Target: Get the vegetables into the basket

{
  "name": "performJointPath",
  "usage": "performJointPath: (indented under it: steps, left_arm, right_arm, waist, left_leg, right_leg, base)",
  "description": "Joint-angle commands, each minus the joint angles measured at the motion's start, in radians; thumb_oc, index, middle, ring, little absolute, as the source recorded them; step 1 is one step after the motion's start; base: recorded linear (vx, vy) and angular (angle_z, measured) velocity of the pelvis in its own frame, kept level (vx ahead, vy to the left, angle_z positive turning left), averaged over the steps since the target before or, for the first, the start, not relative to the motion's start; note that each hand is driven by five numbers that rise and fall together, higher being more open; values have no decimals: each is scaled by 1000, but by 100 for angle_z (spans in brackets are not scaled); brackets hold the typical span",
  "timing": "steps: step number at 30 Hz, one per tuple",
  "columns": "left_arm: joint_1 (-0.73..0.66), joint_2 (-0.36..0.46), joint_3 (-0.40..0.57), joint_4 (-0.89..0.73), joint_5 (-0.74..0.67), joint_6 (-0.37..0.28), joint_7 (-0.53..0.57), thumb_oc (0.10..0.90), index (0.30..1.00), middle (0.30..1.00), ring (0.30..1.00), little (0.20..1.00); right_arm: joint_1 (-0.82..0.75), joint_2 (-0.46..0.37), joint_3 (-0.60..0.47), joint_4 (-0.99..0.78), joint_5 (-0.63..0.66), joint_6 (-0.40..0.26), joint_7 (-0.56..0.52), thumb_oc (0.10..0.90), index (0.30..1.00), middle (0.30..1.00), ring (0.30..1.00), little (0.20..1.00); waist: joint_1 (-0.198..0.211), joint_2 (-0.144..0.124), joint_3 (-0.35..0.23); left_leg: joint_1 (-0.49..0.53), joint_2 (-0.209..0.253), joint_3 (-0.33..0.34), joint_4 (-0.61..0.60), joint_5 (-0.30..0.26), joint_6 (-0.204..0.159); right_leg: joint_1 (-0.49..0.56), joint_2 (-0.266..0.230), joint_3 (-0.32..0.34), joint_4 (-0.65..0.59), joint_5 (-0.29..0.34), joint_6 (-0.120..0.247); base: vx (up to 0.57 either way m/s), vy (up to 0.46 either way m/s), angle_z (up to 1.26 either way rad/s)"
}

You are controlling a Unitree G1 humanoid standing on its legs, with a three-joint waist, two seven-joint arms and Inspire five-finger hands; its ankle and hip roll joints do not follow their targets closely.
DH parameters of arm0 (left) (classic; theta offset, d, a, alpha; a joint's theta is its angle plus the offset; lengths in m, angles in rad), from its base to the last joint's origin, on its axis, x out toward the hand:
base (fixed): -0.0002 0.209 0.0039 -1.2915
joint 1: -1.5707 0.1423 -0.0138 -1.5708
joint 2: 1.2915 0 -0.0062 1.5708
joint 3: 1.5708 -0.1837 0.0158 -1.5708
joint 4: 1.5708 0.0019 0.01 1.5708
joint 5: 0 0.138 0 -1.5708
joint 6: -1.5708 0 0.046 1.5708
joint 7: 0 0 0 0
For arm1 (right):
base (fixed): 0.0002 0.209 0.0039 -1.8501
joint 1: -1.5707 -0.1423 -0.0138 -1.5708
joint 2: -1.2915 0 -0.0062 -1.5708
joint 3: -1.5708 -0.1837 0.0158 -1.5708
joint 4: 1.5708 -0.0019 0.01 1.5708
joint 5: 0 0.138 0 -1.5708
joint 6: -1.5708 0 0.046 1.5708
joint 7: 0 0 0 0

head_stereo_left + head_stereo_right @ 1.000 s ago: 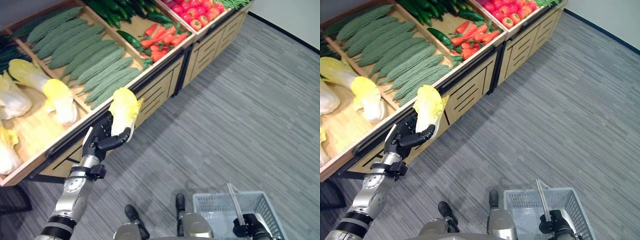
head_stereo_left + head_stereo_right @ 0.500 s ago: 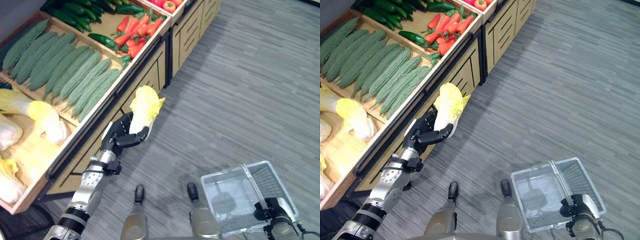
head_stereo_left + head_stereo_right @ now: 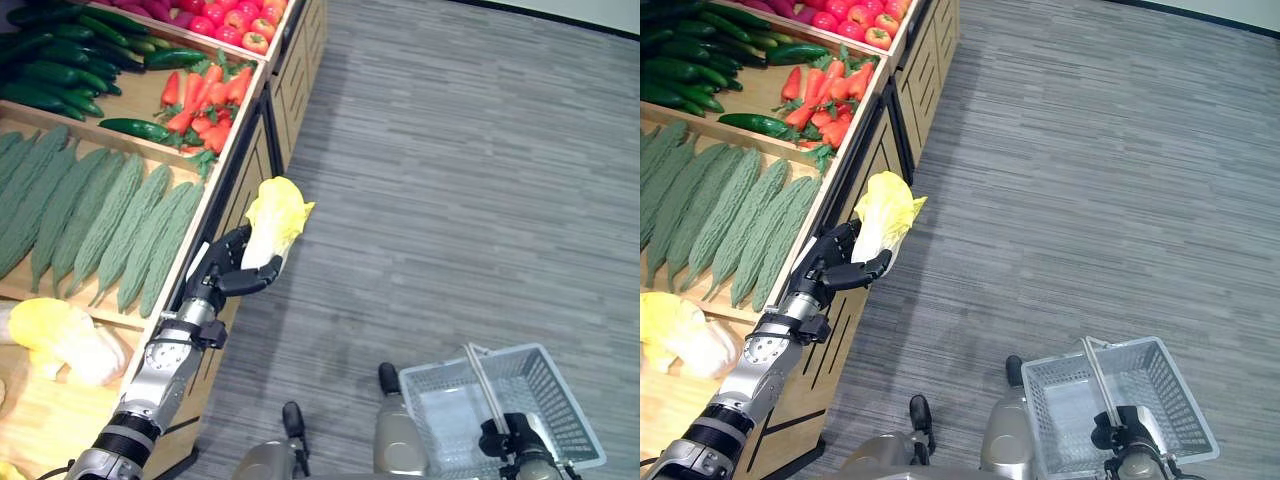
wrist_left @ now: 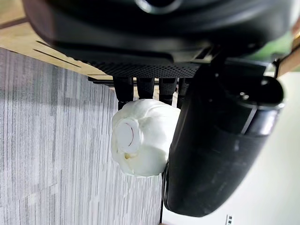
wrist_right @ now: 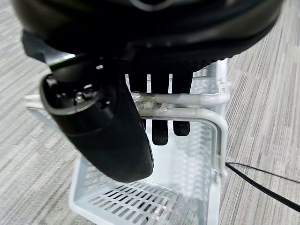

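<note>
My left hand is shut on a yellow napa cabbage, held upright in the air just off the front edge of the wooden produce stand. In the left wrist view the cabbage's pale cut base sits between thumb and fingers. My right hand is shut on the handle of a white plastic basket, which hangs low at the right over the grey floor with nothing inside.
The stand holds bitter gourds, cucumbers, carrots, tomatoes and another cabbage at the lower left. Grey carpet floor spreads open to the right.
The camera has turned, shifting the stand to the left. My left hand still holds the cabbage in front of the stand's edge. The basket stays low at my right.
</note>
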Motion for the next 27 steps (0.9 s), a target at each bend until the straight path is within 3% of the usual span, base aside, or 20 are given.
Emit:
performJointPath:
  steps: [1,2,4,8,16,20,22,23,24,25,27]
  left_arm:
    - [-48,-5,88,-85,29,-115,-3,400,300,300,300,300]
    - [-48,-6,90,-84,35,-113,-4,400,300,300,300,300]
    - [-43,-5,87,-87,44,-113,-8,400,300,300,300,300]
    - [-51,-3,69,-78,54,-108,-15,400,300,300,300,300]
    - [-12,-35,75,-85,49,-95,-21,400,300,300,300,300]
    - [-11,-57,75,-80,33,-88,-11,400,300,300,300,300]
    - [-16,-67,71,-74,30,-84,-7,400,300,300,300,300]
    - [-22,-77,66,-67,33,-86,-5,400,300,300,300,300]
    - [-22,-88,62,-62,34,-84,-2,400,300,300,300,300]
    - [-18,-112,53,-49,41,-87,24,400,300,300,300,300]
    - [-20,-123,46,-40,43,-90,42,400,300,300,300,300]
  right_arm:
    - [-24,-90,11,1,14,-36,-36,400,300,300,300,300]
    - [-20,-89,6,2,17,-39,-38,400,300,300,300,300]
    - [-15,-90,5,2,16,-40,-34,400,300,300,300,300]
    - [-2,-88,4,3,21,-42,-28,400,300,300,300,300]
    - [26,-98,4,-5,20,-48,-22,400,300,300,300,300]
    - [32,-115,13,-26,10,-50,-26,400,300,300,300,300]
    - [38,-126,22,-44,0,-52,-25,400,300,300,300,300]
    - [50,-135,18,-59,-3,-53,-26,400,300,300,300,300]
    - [49,-140,18,-56,-1,-54,-25,400,300,300,300,300]
    - [39,-145,22,-59,3,-49,-31,400,300,300,300,300]
    - [32,-140,24,-61,12,-50,-41,400,300,300,300,300]
  waist:
    - [28,23,-33]
    - [33,19,-42]
    - [38,12,-49]
    - [31,11,-50]
    - [12,34,-68]
    - [5,57,-63]
    - [-1,64,-54]
    - [-5,68,-43]
    - [1,67,-35]
    - [22,69,-21]
    - [32,64,-17]
  left_leg:
    - [-67,100,-67,54,-16,-106]
    - [-56,98,-45,43,-16,-109]
    - [-43,99,-25,35,-20,-114]
    - [-42,118,-12,48,-14,-132]
    - [-8,172,-19,20,27,-179]
    - [-9,200,-37,44,36,-197]
    - [-25,212,-52,93,36,-206]
    - [-61,222,-75,189,48,-215]
    - [-75,211,-102,237,60,-219]
    - [-110,160,-207,240,83,-220]
    - [-146,141,-247,183,59,-205]
  right_leg:
    - [70,39,20,123,-242,25]
    - [78,39,-22,99,-241,26]
    - [88,32,-44,59,-233,30]
    - [97,51,-24,20,-245,26]
    - [141,110,-19,-34,-285,-12]
    - [139,137,-12,4,-324,-35]
    - [134,149,-6,29,-344,-51]
    - [143,160,-9,46,-364,-71]
    - [150,162,-2,52,-370,-78]
    - [157,161,13,63,-382,-81]
    - [165,155,25,52,-382,-73]
  base:
    - [27,46,-37]
    - [37,13,-26]
    - [41,-37,-29]
    - [29,-113,-36]
    - [64,-177,-10]
    - [54,-193,1]
    - [36,-224,12]
    - [63,-239,19]
    - [96,-223,23]
    - [86,-96,8]
    - [95,-38,-12]
